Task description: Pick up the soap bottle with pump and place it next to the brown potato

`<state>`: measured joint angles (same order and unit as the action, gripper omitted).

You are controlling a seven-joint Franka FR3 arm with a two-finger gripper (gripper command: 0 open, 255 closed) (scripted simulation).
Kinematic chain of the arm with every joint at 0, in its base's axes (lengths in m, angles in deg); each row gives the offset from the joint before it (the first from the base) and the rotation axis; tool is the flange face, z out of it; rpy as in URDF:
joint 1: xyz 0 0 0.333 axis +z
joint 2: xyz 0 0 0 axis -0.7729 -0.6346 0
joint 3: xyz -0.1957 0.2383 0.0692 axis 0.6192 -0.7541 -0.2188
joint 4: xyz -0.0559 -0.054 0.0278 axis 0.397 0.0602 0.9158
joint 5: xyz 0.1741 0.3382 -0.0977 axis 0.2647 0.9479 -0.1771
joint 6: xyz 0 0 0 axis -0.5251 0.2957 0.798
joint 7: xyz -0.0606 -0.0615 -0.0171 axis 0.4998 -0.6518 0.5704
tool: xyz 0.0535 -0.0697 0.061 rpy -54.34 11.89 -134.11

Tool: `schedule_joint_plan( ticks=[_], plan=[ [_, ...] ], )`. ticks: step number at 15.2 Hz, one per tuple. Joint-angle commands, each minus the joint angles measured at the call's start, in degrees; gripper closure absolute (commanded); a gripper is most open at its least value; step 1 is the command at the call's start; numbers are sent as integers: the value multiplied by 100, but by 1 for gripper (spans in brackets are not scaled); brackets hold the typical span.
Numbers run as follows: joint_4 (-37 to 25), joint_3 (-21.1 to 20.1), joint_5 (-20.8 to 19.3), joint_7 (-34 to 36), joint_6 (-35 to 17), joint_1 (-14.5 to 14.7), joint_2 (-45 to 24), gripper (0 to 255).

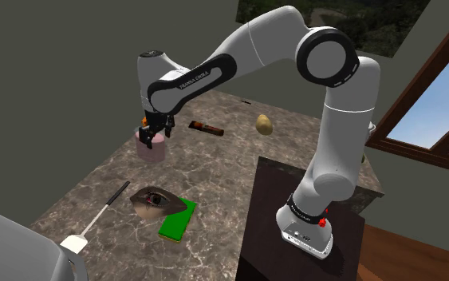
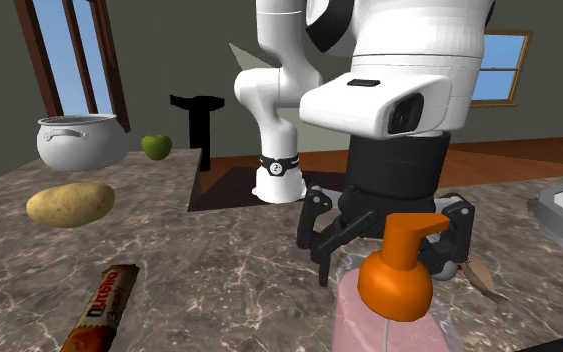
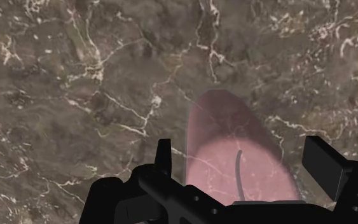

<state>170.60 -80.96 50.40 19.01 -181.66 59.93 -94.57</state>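
Straddling soap bottle (image 3: 233, 143) w/ splayed gripper (image 3: 244, 159)

Every kind of thing on the dark, white-veined marble-patterned countertop (image 1: 222, 168) comes singly.

- One translucent pink soap bottle with an orange pump (image 2: 397, 282).
- One brown oval potato (image 2: 69, 203).
- One brown, red and white wrapped chocolate bar (image 2: 104, 308).
- One round green apple (image 2: 156, 146) and one pale grey two-handled pot (image 2: 77, 140), both at the far left of the second exterior view.
- One black-handled, white-headed spatula (image 1: 103, 211) and one flat green board (image 1: 176, 227) carrying one brown lumpy object (image 1: 160, 199), all near in the shoulder view.
- One white arm (image 1: 326, 60) with one black gripper (image 1: 155, 128) and two fingers (image 3: 163, 156).
- Two windows (image 2: 79, 60) in the second exterior view, one left and one far right.
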Motion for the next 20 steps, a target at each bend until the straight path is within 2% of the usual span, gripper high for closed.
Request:
schedule_joint_plan(
  ticks=[1,4,5,14,20],
  plan=[
    [4,0,-1,2,-8,1,-3,0],
    [3,0,-1,2,-6,1,-2,0],
    [3,0,-1,2,-6,1,-2,255],
    [4,0,-2,2,-8,1,-3,255],
    [-165,-26,77,-60,388,-16,230,255]
  ],
)
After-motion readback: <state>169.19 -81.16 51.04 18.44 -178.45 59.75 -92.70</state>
